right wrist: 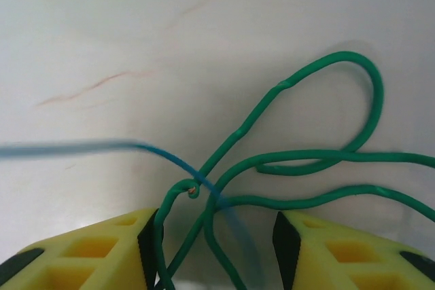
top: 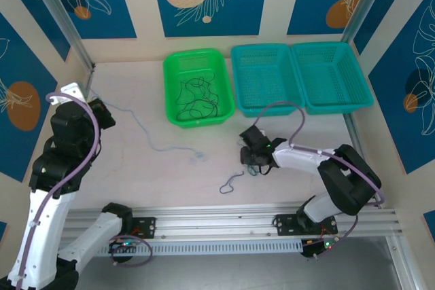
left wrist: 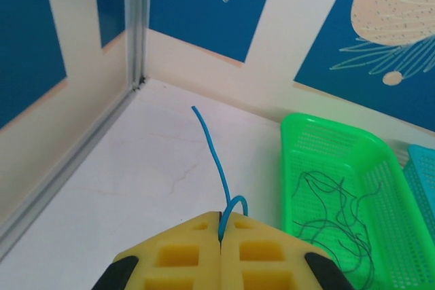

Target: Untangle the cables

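We find the left end effector (left wrist: 221, 236) clamped on a blue cable (left wrist: 211, 147), pads together with the strand pinched between them, raised above the table (left wrist: 170, 181) near its far left corner. The right end effector (right wrist: 214, 256) stands with pads apart, low over the table, straddling loops of a green cable (right wrist: 306, 161). A blue strand (right wrist: 81, 147) crosses those loops at a small knot just ahead of the pads. We cannot confirm that this strand is the one the left holds. Black cables (top: 197, 96) lie in the green basket (top: 194, 54). We judge the step in hand to be parting blue from green. To do it well, the right should close on green alone, just beside the crossing, and pin it low. The left should then draw blue away slowly along its own line, since a fast pull risks tightening the knot.
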Controlling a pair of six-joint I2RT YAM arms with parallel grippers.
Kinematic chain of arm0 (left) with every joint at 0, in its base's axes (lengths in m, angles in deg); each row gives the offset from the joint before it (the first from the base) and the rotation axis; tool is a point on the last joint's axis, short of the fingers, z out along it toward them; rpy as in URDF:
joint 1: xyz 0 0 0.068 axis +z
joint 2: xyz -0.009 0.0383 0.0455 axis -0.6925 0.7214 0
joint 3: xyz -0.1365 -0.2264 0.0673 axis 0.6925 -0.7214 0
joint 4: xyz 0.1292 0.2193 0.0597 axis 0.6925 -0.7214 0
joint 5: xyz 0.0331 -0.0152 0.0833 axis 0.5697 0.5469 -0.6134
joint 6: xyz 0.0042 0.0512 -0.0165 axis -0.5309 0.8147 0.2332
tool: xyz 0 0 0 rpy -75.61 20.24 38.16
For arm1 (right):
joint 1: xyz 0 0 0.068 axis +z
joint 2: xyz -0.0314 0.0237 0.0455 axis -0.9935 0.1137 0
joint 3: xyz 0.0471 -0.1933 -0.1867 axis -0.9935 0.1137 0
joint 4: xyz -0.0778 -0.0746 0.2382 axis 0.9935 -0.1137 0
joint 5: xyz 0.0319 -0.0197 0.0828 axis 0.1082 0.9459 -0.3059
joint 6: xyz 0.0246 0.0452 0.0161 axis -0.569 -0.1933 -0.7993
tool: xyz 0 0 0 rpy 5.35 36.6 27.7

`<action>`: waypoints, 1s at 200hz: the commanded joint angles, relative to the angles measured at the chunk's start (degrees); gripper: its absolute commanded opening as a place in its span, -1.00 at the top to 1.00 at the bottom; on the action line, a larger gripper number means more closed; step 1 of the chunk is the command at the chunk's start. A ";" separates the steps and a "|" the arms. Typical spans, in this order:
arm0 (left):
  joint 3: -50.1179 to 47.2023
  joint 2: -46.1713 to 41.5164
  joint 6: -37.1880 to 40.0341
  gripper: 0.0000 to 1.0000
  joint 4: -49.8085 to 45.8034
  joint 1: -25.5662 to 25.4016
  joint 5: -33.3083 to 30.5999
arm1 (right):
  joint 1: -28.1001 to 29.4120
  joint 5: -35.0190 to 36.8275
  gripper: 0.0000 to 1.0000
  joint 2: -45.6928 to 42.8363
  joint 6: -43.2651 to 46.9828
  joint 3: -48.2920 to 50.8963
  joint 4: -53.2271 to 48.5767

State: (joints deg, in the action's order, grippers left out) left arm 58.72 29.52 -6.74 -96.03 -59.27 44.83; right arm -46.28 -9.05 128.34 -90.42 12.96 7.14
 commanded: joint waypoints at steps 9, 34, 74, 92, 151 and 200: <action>2.52 -1.23 1.88 1.00 -1.12 0.89 -2.31 | -2.36 -1.35 0.02 -4.57 -5.91 2.96 -4.30; 0.33 -1.31 1.07 1.00 -0.55 0.90 0.56 | -2.58 -2.98 0.00 -9.14 -4.97 2.66 -5.81; -5.41 -0.68 0.05 1.00 5.35 0.94 13.16 | -1.66 -13.61 -0.56 -20.50 0.98 -0.93 -6.66; -7.53 -0.25 -0.79 1.00 6.54 0.94 16.62 | -1.51 -16.06 -0.99 -27.31 1.89 -1.30 -4.30; -15.95 2.69 -8.21 1.00 13.83 0.79 37.52 | 2.57 -26.22 -0.99 -32.61 6.92 -7.81 2.22; -15.59 5.11 -13.34 1.00 17.87 -1.15 45.61 | 15.32 -17.87 -0.99 -21.57 10.32 -4.39 25.75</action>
State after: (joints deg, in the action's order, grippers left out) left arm 42.88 36.03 -16.65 -82.82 -59.31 83.74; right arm -34.89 -30.78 101.00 -84.26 6.58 18.38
